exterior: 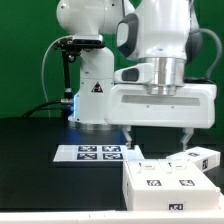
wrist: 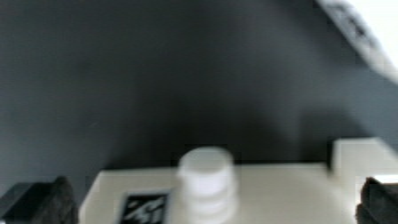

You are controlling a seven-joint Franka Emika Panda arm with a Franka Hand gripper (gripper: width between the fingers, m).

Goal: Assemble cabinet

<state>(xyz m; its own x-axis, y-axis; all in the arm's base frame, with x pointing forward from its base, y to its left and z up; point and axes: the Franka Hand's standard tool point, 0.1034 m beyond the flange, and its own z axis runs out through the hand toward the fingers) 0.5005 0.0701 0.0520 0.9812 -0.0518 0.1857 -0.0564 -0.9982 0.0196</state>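
Right now your cabinet body (exterior: 170,186) sits tags-up on the black table (exterior: 40,170) at about five o'clock in the exterior view, with a smaller white panel (exterior: 205,157) just beside it at its two o'clock. Your gripper (exterior: 157,140) hangs over the body, jaws spread wide and holding nothing. The marker board (exterior: 100,152) lies at the body's ten o'clock.
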